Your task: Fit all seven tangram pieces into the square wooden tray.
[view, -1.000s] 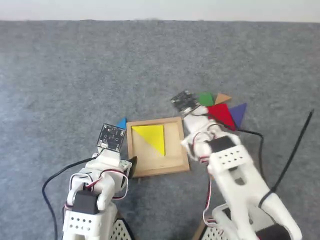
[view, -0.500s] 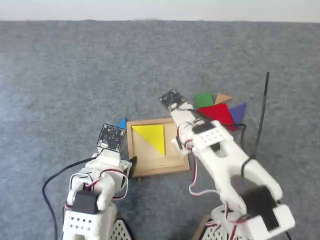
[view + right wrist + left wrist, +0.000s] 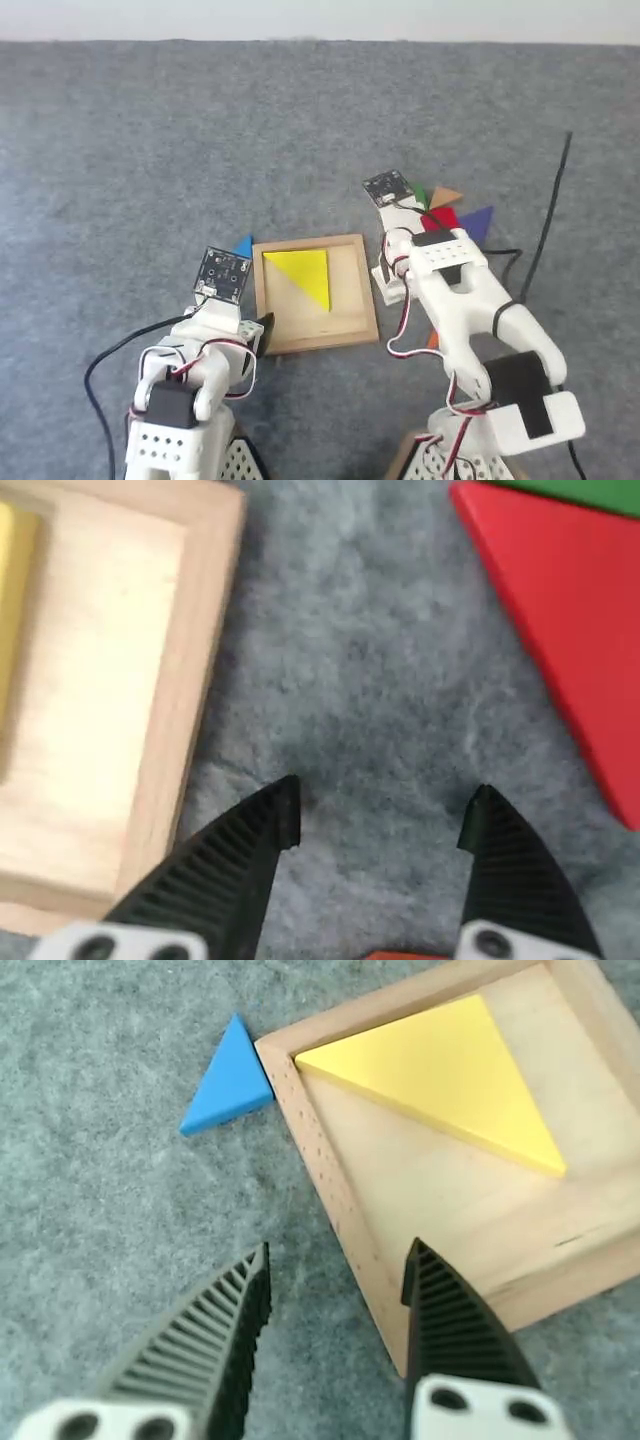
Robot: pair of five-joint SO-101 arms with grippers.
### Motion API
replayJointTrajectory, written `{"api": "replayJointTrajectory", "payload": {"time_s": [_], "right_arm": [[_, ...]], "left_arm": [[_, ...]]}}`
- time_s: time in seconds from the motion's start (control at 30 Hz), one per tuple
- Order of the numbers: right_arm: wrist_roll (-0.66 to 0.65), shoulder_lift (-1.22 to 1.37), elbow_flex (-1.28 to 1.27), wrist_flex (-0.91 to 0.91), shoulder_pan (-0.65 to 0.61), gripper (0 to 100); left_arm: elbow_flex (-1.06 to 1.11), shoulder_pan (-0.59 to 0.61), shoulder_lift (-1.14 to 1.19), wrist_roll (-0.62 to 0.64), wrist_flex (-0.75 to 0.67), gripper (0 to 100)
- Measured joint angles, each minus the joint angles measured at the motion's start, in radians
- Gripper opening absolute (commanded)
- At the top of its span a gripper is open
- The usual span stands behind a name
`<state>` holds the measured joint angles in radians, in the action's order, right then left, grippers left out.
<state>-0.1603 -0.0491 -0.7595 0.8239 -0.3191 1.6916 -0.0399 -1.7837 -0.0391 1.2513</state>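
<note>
One grey, carpet-like tabletop (image 3: 130, 150) carries everything. The right arm (image 3: 455, 295) stands at the near edge, right of the middle, and the left arm (image 3: 195, 370) is at the same edge, further left.

The square wooden tray (image 3: 268, 300) lies between them, about midway across the tabletop and nearer the near edge than the far one. In it lies the yellow triangle (image 3: 302, 274), flat on the floor of the tray. One side runs along the far wall and one point sits in the far left corner.

The red triangle (image 3: 560, 620) lies flat on the tabletop just right of the tray's far right corner, clear of the rim and partly under the right arm. Round it, toward the far and right edges, lie a green piece (image 3: 417, 196), a violet piece (image 3: 478, 222) and a tan triangle (image 3: 446, 195). The small blue triangle (image 3: 228, 1085) lies outside the tray with one point touching its far left corner. An orange sliver (image 3: 432, 340) shows beside the right arm, and its shape cannot be told.

The left gripper (image 3: 335, 1280) is spread wide and holds nothing. One jaw is over the grey surface and the other over the tray's left rim near the near corner. The right gripper (image 3: 385, 815) is also spread wide and empty, over the bare strip between the tray's right rim and the red triangle.
</note>
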Motion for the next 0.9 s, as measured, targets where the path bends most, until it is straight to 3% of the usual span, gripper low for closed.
{"api": "replayJointTrajectory", "payload": {"time_s": [0.1, 0.37, 0.9], "right_arm": [[0.002, -0.063, -0.002, 0.002, -0.02, 27.4], [0.0, -0.279, -0.089, -0.052, -0.252, 27.4], [-0.018, -0.038, -0.037, -0.054, -0.209, 27.4]], "left_arm": [[0.0, 0.0, 0.0, 0.0, 0.0, 21], [0.0, 0.0, 0.0, 0.0, 0.0, 21], [0.0, 0.0, 0.0, 0.0, 0.0, 21]]}}
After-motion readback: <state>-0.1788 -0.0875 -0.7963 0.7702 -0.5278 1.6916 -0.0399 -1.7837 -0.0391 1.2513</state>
